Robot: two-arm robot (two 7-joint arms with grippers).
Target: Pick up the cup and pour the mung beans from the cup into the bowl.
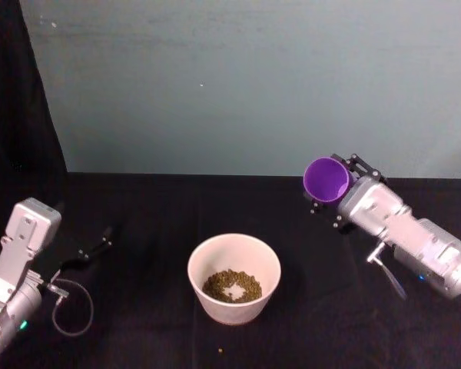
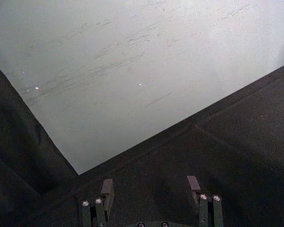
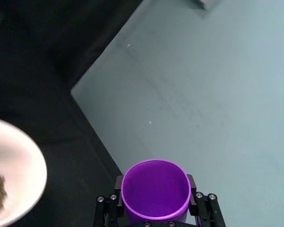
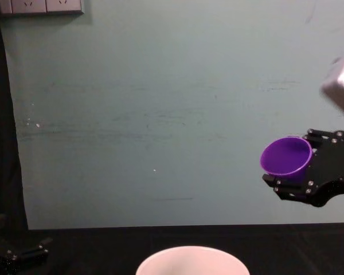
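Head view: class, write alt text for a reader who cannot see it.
The right gripper holds the purple cup tipped sideways, raised right of the pale bowl, no beans visible inside. Mung beans lie in the bowl; the left gripper rests open at far left.

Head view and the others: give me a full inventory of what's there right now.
cup: 1, purple, held tipped in the air at the right, inside looks empty
bowl: 1, pinkish-white, table centre
mung beans: one heap, greenish-brown, in the bowl; one stray bean in front of it
table: 1, black cloth
wall: pale teal, behind
left gripper: open, empty, low at the left
right gripper: shut on cup, raised at the right
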